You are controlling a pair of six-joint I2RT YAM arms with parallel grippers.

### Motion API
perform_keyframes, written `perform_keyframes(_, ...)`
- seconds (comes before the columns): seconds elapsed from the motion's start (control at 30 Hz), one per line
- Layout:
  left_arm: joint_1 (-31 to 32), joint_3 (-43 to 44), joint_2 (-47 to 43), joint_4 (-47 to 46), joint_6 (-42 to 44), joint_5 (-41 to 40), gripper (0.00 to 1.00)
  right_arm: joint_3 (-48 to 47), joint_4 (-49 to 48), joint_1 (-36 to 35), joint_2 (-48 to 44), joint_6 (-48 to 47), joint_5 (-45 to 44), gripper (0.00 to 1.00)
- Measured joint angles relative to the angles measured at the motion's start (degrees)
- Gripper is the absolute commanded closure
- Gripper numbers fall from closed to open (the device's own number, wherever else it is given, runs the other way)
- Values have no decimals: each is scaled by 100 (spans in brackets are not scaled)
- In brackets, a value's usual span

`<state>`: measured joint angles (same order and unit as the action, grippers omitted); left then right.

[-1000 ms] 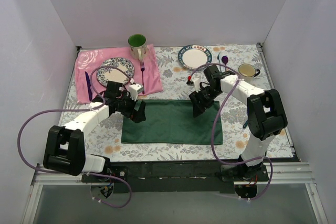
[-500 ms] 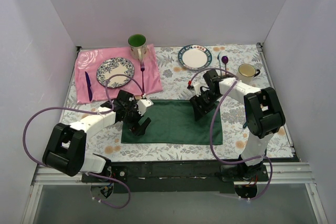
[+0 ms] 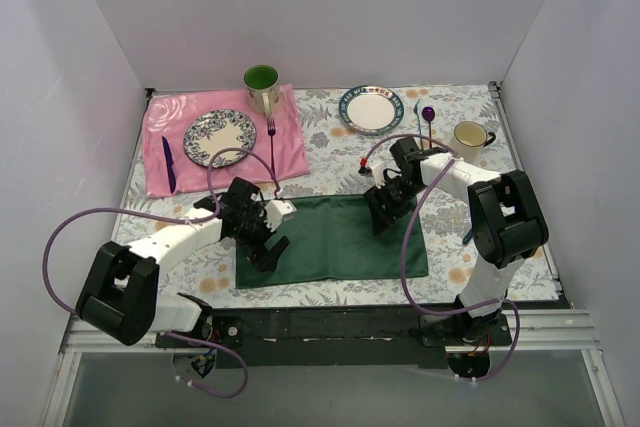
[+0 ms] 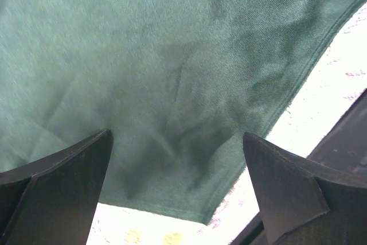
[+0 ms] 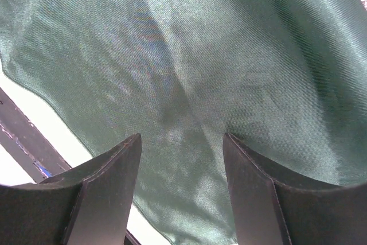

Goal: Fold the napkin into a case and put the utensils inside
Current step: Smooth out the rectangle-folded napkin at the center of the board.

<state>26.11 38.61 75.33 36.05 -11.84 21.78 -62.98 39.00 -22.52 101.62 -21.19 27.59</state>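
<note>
Dark green cloth napkin (image 3: pixel 335 235) lying flat on floral-patterned table (image 3: pixel 330 142), near front edge. Left claw (image 3: pixel 266 245) spread wide over napkin's left end; right claw (image 3: pixel 383 212) parted over its right half. Green mug (image 3: pixel 261 84) at far edge of pink cloth (image 3: pixel 290 152); cream mug (image 3: pixel 470 134) far right, contents of both not discernible.

The napkin (image 5: pixel 218 55), a dark green cloth with a faint sheen, fills nearly the whole picture and lies spread with soft creases. The right hand (image 5: pixel 182 142) comes in from the bottom, its two dark fingers (image 5: pixel 103 193) set apart with nothing pinched between them, only cloth showing in the gap. A strip of pale tabletop (image 5: pixel 34 113) shows past the napkin's lower left edge, bordered by a dark bar (image 5: pixel 28 142).
</note>
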Motion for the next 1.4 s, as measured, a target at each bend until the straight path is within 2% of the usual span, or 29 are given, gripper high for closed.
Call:
perform_keyframes(0.1, -81, 74, -57, 197, -146, 66, 2, -42, 72, 0, -2, -13, -11, 27)
perform_keyframes(0.13, -168, 170, -76, 286, -214, 184, 2, -92, 162, 0, -2, -22, -28, 22)
perform_keyframes(0.23, -717, 782, -90, 468, -540, 758, 2, -382, 332, 13, -59, 11, 55, 9)
perform_keyframes(0.3, -1003, 1222, -109, 256, -1001, 1130, 2, -640, 308, 46, -240, 85, 221, 8)
perform_keyframes(0.43, -1088, 1486, -291, -835, -2345, 1805, 2, -1449, 177, 83, -638, 337, 614, 1)
perform_keyframes(0.6, -1058, 798, -411, -3049, -4474, 2334, 2, -2297, -660, 120, -605, 1202, 1147, 1)
perform_keyframes(0.67, -1012, 603, -140, -3818, -5204, 2361, 2, -2210, -1259, 114, -496, 1777, 1554, 1)
perform_keyframes(0.77, -905, 516, 520, -4680, -6105, 2260, 2, -1572, -2109, 76, -293, 2511, 1952, 1)
perform_keyframes(0.87, -743, 433, 1161, -5333, -6765, 2133, 2, -807, -2774, -15, 46, 3209, 2208, 1)
perform_keyframes(1.0, -636, 389, 1801, -5882, -7307, 2081, 2, -369, -3265, -138, 514, 3757, 2400, 1)
perform_keyframes(1.23, -684, 299, 2562, -6498, -7759, 2039, 2, -258, -3654, -188, 1088, 3810, 2540, 1)
perform_keyframes(1.4, -1003, 131, 2833, -6728, -7860, 2179, 2, -284, -3585, -13, 1327, 3547, 2804, 1)
